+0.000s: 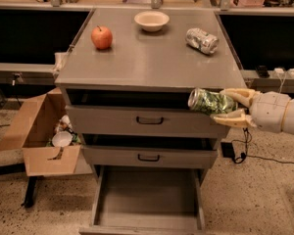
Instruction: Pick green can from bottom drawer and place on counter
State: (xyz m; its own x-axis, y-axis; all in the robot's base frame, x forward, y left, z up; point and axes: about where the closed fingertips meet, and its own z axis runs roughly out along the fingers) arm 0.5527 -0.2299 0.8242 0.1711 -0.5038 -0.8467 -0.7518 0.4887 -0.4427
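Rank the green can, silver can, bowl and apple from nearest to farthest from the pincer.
1. green can: gripped sideways in the pincer, just off the counter at its front right edge.
2. silver can: lying on the counter's right side.
3. bowl, back centre, and apple, back left: too close to call.

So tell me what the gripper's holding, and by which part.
The gripper holds the green can sideways, fingers above and below its side wall, by the top drawer, at its right end.
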